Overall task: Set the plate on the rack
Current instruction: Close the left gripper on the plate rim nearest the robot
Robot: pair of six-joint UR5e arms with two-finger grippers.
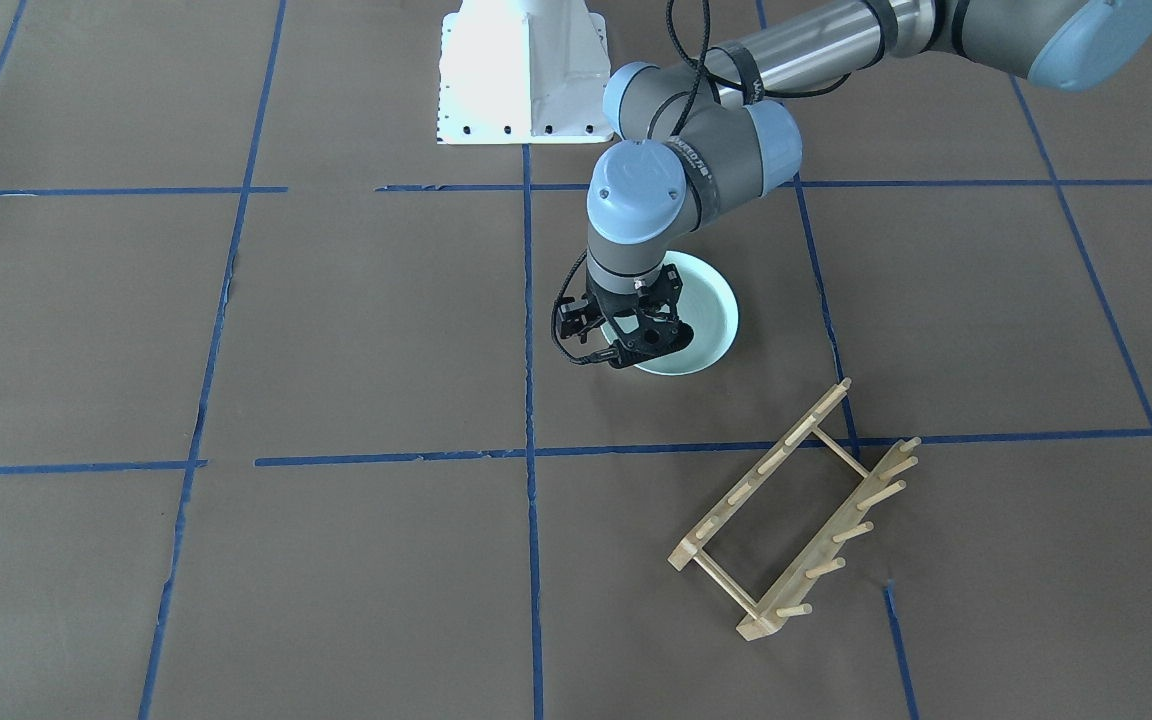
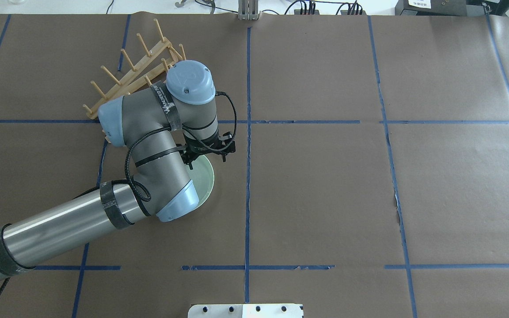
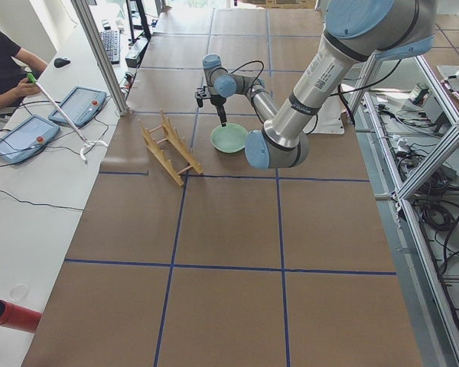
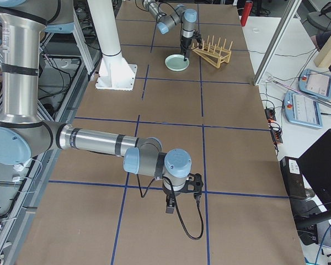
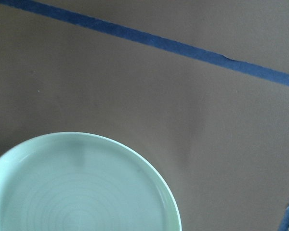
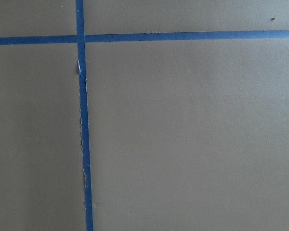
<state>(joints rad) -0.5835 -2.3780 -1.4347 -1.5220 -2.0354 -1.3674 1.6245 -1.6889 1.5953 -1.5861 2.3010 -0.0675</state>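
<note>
The pale mint-green plate [image 1: 711, 315] lies flat on the brown table; it also shows in the overhead view [image 2: 205, 179] and in the left wrist view [image 5: 77, 192]. My left gripper [image 1: 641, 352] points down at the plate's rim on the side toward my right arm, close above it, and its jaws look open with nothing in them. The wooden rack [image 1: 796, 510] stands apart from the plate, farther from the robot; in the overhead view the rack [image 2: 128, 73] is partly hidden behind the left arm. My right gripper [image 4: 182, 193] hangs over bare table far from both; I cannot tell its state.
Blue tape lines cross the brown table cover. The white robot base [image 1: 521, 75] stands at the robot's edge of the table. An operator's desk with tablets [image 3: 76, 107] runs beside the table past the rack. A red cylinder [image 3: 11, 315] lies on that desk.
</note>
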